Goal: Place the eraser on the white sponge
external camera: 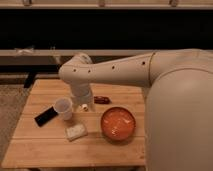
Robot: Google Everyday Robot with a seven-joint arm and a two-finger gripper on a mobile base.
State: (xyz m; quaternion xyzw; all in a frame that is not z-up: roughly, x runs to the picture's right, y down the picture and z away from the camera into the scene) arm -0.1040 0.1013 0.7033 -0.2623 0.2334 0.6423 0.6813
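Note:
The eraser is a flat black block lying on the left part of the wooden table, just left of the translucent white cup. The white sponge is a small off-white pad lying in front of the cup, right of the eraser and left of the orange bowl. My gripper hangs below the white arm's wrist, just right of the cup and above the table, behind the sponge. It holds nothing I can see.
A small dark red-brown object lies behind the bowl, right of the gripper. My white arm reaches in from the right and its large body covers the table's right side. Dark shelving runs behind the table.

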